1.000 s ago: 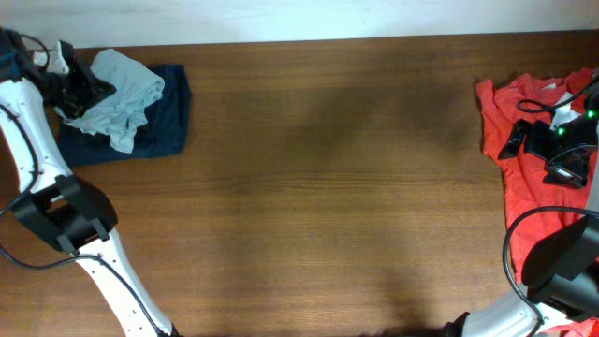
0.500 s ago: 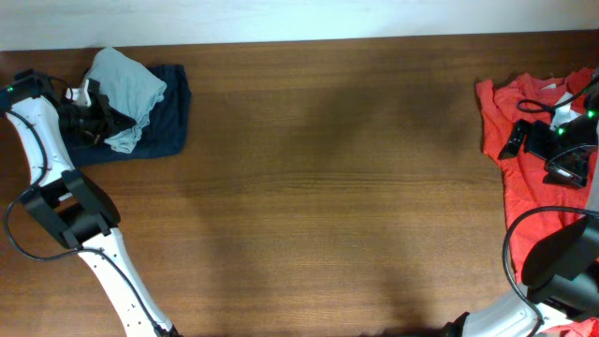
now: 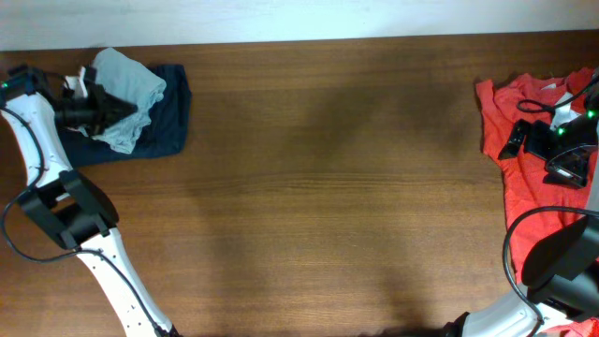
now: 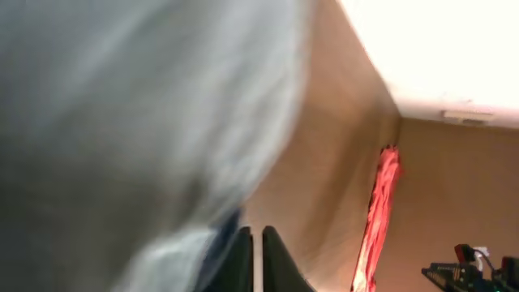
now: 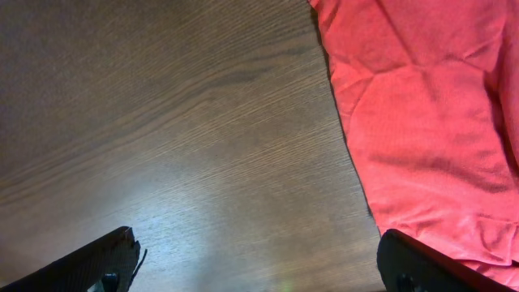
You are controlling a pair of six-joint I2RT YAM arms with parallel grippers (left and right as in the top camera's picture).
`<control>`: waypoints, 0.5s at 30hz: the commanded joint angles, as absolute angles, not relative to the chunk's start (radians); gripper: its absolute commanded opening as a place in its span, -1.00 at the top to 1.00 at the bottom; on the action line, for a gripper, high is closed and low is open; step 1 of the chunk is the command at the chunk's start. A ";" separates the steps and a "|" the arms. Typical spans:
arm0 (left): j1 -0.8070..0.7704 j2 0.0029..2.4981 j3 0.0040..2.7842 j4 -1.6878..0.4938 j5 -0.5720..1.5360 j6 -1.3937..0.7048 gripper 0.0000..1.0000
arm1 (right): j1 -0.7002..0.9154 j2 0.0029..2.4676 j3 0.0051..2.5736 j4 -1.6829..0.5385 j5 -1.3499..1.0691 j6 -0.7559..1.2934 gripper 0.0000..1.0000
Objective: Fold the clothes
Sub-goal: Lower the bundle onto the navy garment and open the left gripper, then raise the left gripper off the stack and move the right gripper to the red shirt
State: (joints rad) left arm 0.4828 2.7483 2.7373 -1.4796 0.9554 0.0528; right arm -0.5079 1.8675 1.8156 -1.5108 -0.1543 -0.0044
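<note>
My left gripper (image 4: 256, 243) has its fingers drawn almost together, with only a thin slit between them. Its wrist camera is so close to the pale grey-blue T-shirt (image 3: 126, 94) that the cloth is just a blur over the left half of the view, and I cannot tell whether any fold sits in that slit. From overhead the gripper's tip lies over the middle of this bunched shirt, at the far left corner of the table (image 3: 328, 187). The shirt is heaped on a dark navy piece (image 3: 170, 117), which shows only along its right and near edges, so I cannot make out what garment it is. My right gripper (image 5: 259, 264) stands wide. Only the two fingertips show, at the bottom corners of its wrist view, with bare wood between them and nothing held. Just to their right lies the edge of the red-orange T-shirt (image 3: 519, 206). Overhead, that shirt is spread flat along the right side, running off the right edge of the view, and the right arm covers part of its chest.
</note>
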 commanded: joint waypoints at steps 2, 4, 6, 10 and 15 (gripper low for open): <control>0.480 2.609 2.744 -1.404 1.007 -0.032 0.81 | -0.511 1.860 1.818 -1.510 -0.145 -0.006 -0.97; 0.480 2.601 2.744 -1.346 1.007 -0.078 0.81 | -0.511 1.860 1.818 -1.510 -0.145 -0.006 -0.97; 0.480 2.601 2.744 -1.279 1.006 -0.117 0.79 | -0.511 1.860 1.818 -1.510 -0.145 -0.006 -0.97; 0.480 2.603 2.744 -1.176 0.918 -0.180 0.74 | -0.511 1.860 1.818 -1.510 -0.145 -0.006 -0.97; 0.477 2.604 2.731 -1.085 0.806 -0.217 0.74 | -0.511 1.860 1.818 -1.510 -0.145 -0.006 -0.97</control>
